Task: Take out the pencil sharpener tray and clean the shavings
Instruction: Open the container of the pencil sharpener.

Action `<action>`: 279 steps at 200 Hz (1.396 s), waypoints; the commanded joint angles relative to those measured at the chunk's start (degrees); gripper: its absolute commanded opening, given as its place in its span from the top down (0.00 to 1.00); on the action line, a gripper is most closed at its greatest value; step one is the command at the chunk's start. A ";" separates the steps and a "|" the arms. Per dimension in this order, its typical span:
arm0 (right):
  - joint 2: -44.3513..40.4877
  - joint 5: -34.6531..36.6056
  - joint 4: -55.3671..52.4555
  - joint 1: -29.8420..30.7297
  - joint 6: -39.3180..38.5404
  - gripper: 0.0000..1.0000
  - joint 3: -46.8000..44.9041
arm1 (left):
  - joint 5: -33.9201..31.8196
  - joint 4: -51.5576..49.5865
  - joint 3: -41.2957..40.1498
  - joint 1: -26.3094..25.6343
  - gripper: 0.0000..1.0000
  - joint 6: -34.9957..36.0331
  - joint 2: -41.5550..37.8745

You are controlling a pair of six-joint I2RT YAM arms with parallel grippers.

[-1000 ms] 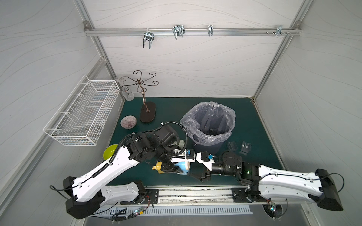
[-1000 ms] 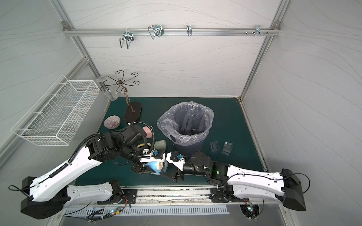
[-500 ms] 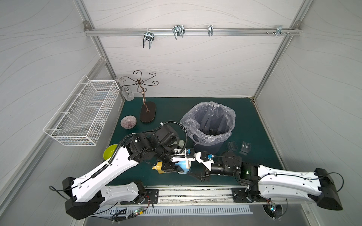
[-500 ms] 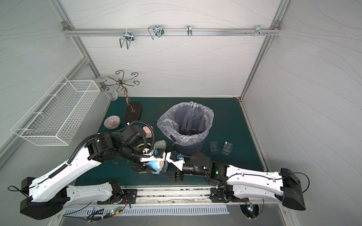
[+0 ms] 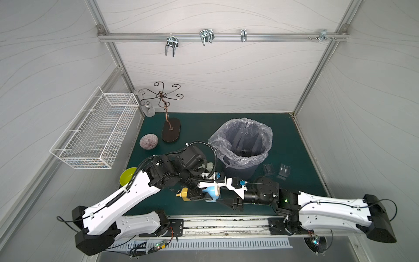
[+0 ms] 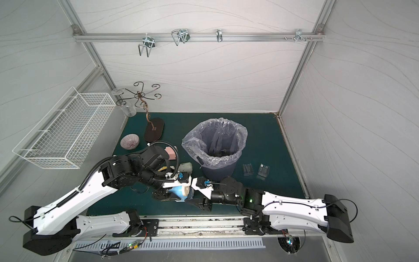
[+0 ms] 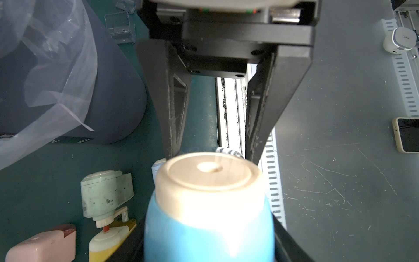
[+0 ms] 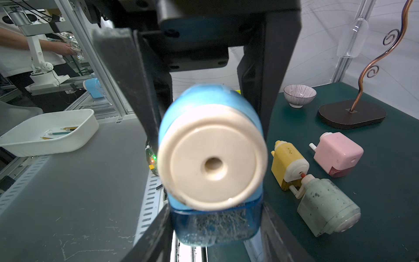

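A blue pencil sharpener (image 5: 212, 191) (image 6: 181, 191) with a cream front hangs over the mat's front edge. My left gripper (image 7: 208, 249) (image 5: 204, 195) is shut on its blue body (image 7: 208, 215). Under the body sits the translucent blue tray (image 8: 215, 226), still seated in the sharpener (image 8: 210, 147). Pale shavings (image 8: 217, 223) show through the tray's wall. My right gripper (image 8: 215, 217) (image 5: 221, 195) faces the sharpener from the right, and its two fingers press the tray's sides.
A lined bin (image 5: 242, 145) stands just behind the grippers. Yellow (image 8: 288, 163), pink (image 8: 337, 154) and pale green (image 8: 326, 208) sharpeners lie on the mat behind the held one. Two clear trays (image 5: 268, 169) lie right of the bin. A striped bowl (image 5: 148, 141) and a hook stand (image 5: 171, 130) are back left.
My right gripper's fingers have come together onto the tray's sides, and that arm has edged left. The left arm and the sharpener have stayed put.
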 commanded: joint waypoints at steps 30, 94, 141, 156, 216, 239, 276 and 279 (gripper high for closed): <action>-0.60 2.20 -0.70 -0.12 2.50 1.00 0.53 | 0.77 -0.08 -0.34 -0.34 1.00 0.48 -1.24; -6.07 4.95 -3.66 -0.21 1.46 1.00 -1.47 | -0.06 -0.70 -1.65 -0.34 1.00 0.09 -2.21; -9.00 5.62 -5.51 -0.31 1.41 1.00 -2.62 | 0.04 -0.75 -2.23 -0.37 1.00 -0.22 -2.21; -9.65 5.69 -5.81 -0.26 1.49 1.00 -2.86 | -0.04 -0.85 -2.23 -0.34 1.00 -0.29 -2.16; -14.72 5.84 -8.89 -0.30 1.17 1.00 -4.12 | -2.18 -2.35 -2.61 -0.36 1.00 -0.13 -3.51; -16.56 5.99 -10.49 -0.30 1.25 1.00 -4.27 | -2.81 -2.62 -3.41 -0.36 1.00 -0.48 -5.05; -19.71 6.61 -16.57 -0.31 0.57 1.00 -1.77 | -4.45 -2.76 -4.68 -0.34 1.00 -1.37 -8.02; -19.93 6.91 -17.21 -0.29 0.46 1.00 -1.34 | -4.63 -2.73 -4.83 -0.34 1.00 -1.44 -8.15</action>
